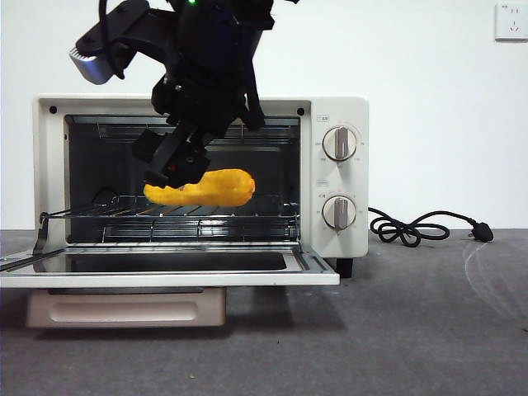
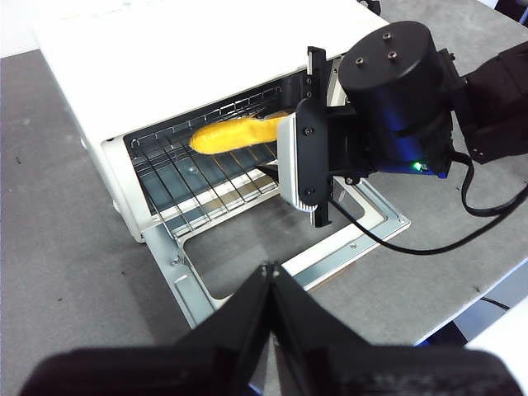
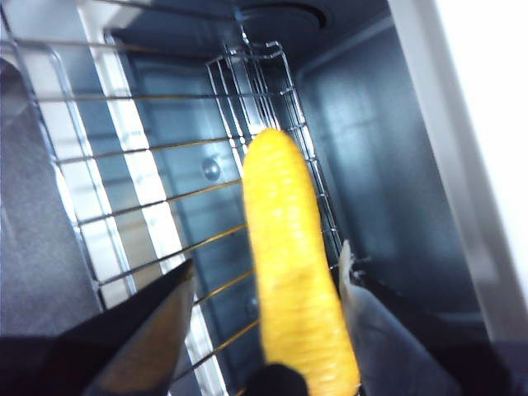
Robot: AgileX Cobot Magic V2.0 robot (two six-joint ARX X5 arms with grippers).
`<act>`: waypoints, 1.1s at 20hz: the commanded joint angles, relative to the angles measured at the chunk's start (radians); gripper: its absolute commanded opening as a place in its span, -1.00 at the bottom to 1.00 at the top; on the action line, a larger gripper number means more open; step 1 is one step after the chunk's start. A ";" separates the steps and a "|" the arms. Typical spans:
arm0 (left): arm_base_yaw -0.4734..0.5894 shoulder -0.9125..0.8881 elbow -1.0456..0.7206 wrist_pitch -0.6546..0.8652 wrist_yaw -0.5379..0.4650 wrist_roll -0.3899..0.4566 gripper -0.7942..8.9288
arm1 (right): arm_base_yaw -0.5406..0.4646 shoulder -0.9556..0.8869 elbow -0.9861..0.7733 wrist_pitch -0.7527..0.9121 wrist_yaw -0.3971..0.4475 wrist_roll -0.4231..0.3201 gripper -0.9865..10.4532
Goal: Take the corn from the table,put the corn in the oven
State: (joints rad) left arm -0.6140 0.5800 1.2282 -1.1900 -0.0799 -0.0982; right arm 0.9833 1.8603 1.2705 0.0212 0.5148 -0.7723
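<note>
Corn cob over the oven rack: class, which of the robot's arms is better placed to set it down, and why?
Right. The right gripper already has the corn between its jaws, just above the oven rack; the left gripper waits shut, outside.

Nothing legible here: the oven (image 1: 334, 177) shows only tiny, unreadable markings around its two knobs (image 1: 339, 143).

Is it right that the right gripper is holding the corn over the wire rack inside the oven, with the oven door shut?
Not quite: the oven door is open, folded down flat, as the front view shows. The right gripper does hold the corn over the wire rack inside.
</note>
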 commanded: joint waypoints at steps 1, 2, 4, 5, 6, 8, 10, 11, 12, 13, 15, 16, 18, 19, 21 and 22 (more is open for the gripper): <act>-0.002 -0.003 -0.010 0.002 -0.003 -0.005 -0.85 | 0.024 0.018 0.004 0.003 0.031 0.043 -0.32; -0.002 -0.003 -0.010 0.002 -0.003 -0.003 -0.85 | 0.039 0.018 0.004 0.002 0.046 0.066 -0.32; -0.002 -0.002 -0.010 0.008 -0.014 0.002 -0.85 | 0.075 0.018 0.004 0.002 0.067 0.106 -0.32; -0.002 -0.001 -0.010 0.010 -0.037 0.012 -0.85 | 0.097 0.018 0.004 0.002 0.083 0.122 -0.32; -0.002 0.003 -0.010 0.010 -0.069 0.032 -0.85 | 0.122 0.018 0.004 0.002 0.111 0.132 -0.32; -0.002 0.010 -0.010 0.010 -0.153 0.069 -0.85 | 0.176 0.016 0.004 -0.010 0.158 0.161 -0.33; -0.002 0.022 -0.010 0.019 -0.240 0.087 -0.85 | 0.230 0.010 0.004 -0.054 0.179 0.192 -0.33; -0.002 0.026 -0.010 0.033 -0.266 0.096 -0.85 | 0.252 0.006 0.004 -0.078 0.200 0.227 -0.33; -0.002 0.032 -0.010 0.058 -0.278 0.114 -0.85 | 0.279 -0.003 0.004 -0.113 0.220 0.274 -0.33; -0.002 0.038 -0.010 0.080 -0.281 0.127 -0.85 | 0.301 -0.011 0.004 -0.147 0.221 0.317 -0.34; -0.002 0.053 -0.010 0.116 -0.281 0.153 -0.85 | 0.349 -0.044 0.004 -0.232 0.226 0.418 -0.46; -0.002 0.062 -0.010 0.127 -0.283 0.156 -0.85 | 0.370 -0.069 0.004 -0.282 0.226 0.452 -0.68; -0.002 0.081 -0.010 0.141 -0.287 0.172 -0.85 | 0.408 -0.129 0.004 -0.370 0.226 0.513 -0.85; 0.000 0.091 -0.010 0.148 -0.287 0.183 -0.85 | 0.423 -0.171 0.004 -0.409 0.225 0.546 -0.85; 0.003 0.109 -0.010 0.175 -0.283 0.188 -0.85 | 0.444 -0.259 0.005 -0.499 0.219 0.628 -0.85; 0.003 0.118 -0.010 0.188 -0.278 0.189 -0.85 | 0.451 -0.310 0.005 -0.540 0.211 0.669 -0.85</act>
State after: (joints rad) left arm -0.6136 0.7002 1.2282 -1.0096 -0.3569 0.0761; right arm 1.4342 1.5558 1.2736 -0.5243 0.7208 -0.1745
